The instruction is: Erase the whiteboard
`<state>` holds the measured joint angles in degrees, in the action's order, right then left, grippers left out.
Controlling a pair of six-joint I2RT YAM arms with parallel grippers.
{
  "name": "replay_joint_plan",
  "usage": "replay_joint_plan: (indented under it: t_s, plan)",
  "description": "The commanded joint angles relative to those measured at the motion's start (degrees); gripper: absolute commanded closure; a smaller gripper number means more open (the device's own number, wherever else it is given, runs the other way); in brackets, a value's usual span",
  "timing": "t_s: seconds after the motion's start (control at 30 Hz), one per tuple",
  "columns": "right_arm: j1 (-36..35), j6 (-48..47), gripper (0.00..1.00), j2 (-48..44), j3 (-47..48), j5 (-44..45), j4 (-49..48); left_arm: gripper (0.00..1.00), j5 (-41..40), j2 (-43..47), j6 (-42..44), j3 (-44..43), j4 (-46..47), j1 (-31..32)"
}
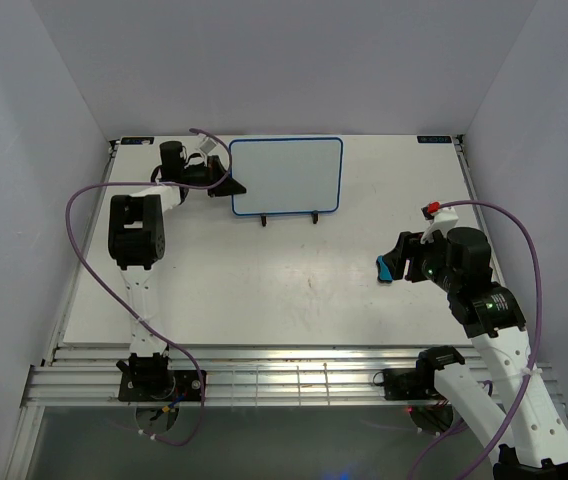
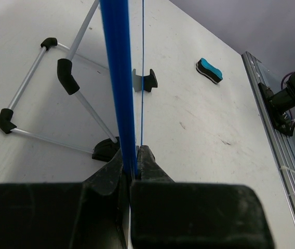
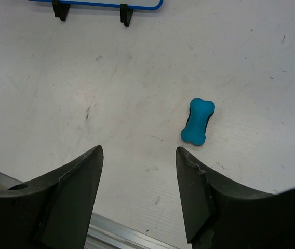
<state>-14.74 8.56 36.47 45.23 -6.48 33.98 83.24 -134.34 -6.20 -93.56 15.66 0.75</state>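
Counting what you have: one whiteboard point(image 1: 286, 175), one blue eraser point(image 3: 198, 121), one wire stand point(image 2: 67, 77) and two arms. The whiteboard stands upright on the stand at the far side of the table point(image 1: 264, 300), and no writing shows on its face. Your left gripper point(image 2: 132, 157) is clamped on the board's blue left edge, with that arm stretched far back. Your right gripper point(image 3: 139, 153) hangs over the table's right side, fingers parted and empty. The eraser lies flat just ahead of them, untouched.
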Motion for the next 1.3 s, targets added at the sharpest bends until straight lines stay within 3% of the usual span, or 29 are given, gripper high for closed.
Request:
replay_joint_plan:
  t_s: [0.0, 0.4, 0.63, 1.27]
  plan:
    - [-0.02, -0.65, 0.36, -0.08, 2.49, -1.17, -1.28, 1.0, 7.46, 0.67, 2.24, -3.03, 2.88, -0.58]
    - [0.06, -0.74, 0.36, 0.01, 2.05, -1.69, -2.07, 0.99, 4.56, -0.57, 3.21, -2.42, 2.88, -2.86]
    - [-0.02, -0.65, 0.36, 0.01, 1.79, -2.04, -2.25, 0.73, 3.51, -1.01, 3.12, -1.72, 2.8, -2.95]
    - [0.06, -0.65, 0.36, -0.26, 1.09, -2.39, -2.86, 0.67, 1.13, 1.19, 4.7, -0.13, 2.8, 1.09]
